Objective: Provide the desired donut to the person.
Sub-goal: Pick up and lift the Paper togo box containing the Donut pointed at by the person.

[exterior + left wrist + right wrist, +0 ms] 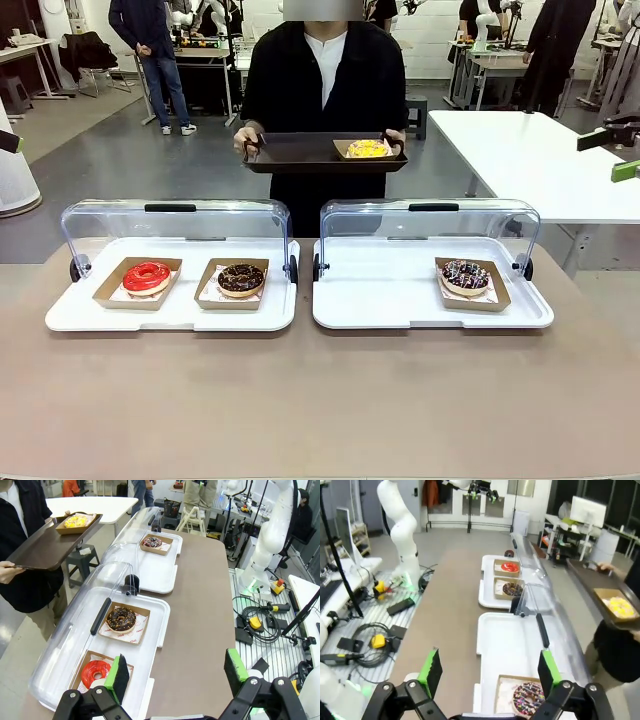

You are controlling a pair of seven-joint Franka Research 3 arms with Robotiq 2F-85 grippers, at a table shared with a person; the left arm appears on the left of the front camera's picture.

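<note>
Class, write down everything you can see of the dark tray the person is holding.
The tray is dark brown, rectangular, with a low raised rim, and looks like smooth plastic. The person holds it roughly level in front of the body, a hand gripping each short end, beyond the far edge of the table. A cardboard box with a yellow-iced donut sits at its end on the robot's right; the rest is bare.

Bright, even overhead light; faint soft shadows beneath the trays (170,316). Pale glare on the clear lids (180,228). Wrist views bow at the edges; 12 o'clock background soft.
</note>
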